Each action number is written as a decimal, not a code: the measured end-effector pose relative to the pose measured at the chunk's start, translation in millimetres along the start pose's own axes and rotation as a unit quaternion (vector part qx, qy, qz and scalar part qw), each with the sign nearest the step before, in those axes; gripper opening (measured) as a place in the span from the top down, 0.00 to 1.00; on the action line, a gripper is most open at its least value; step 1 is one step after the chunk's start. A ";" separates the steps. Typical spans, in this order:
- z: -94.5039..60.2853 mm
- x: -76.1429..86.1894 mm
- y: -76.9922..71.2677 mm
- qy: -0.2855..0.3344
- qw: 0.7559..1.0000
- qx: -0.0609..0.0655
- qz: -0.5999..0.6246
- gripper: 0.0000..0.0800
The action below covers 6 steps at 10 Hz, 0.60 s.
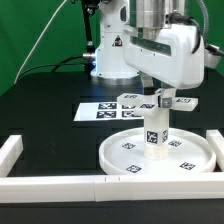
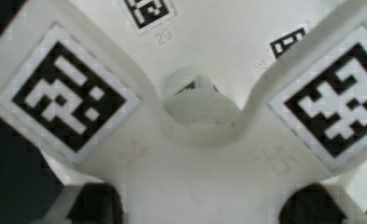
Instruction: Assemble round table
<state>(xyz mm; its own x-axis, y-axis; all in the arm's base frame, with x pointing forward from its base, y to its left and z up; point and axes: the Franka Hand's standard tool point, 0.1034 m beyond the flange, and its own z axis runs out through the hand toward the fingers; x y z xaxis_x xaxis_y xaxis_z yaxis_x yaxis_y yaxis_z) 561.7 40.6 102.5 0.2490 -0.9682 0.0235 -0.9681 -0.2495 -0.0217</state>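
Far at the exterior view's left, a white border rail [image 1: 9, 153] lying on the black surface [image 1: 45, 90], joined to another rail [image 1: 60, 186] along the near edge. Further right, the marker board [image 1: 100, 111] flat on the surface, behind the large round disc [image 1: 190, 160]. Standing upright at the disc's centre, the short cylindrical leg [image 1: 154, 134], tagged on its side. Directly above, reaching straight down from the white arm [image 1: 160, 45], the pincer [image 1: 157, 101], clamped on the small cross-shaped foot [image 1: 143, 101] and holding it level on the leg's top. Seen in the wrist view: two tagged blades of the foot [image 2: 180, 150] spreading apart, dark fingertips [image 2: 91, 205] at its base, and the disc [image 2: 215, 30] below.
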 end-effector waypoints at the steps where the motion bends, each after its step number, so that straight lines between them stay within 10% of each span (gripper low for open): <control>1: 0.1 -1.5 -0.3 -0.002 0.996 0.002 0.086 0.45; 6: -1.2 -2.0 0.0 -0.008 0.960 0.006 0.281 0.45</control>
<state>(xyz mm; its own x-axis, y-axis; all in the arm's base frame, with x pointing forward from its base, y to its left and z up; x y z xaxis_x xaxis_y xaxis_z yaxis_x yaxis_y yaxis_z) 561.2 42.6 103.7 -0.3121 -0.9500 -0.0109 -0.9492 0.3123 -0.0384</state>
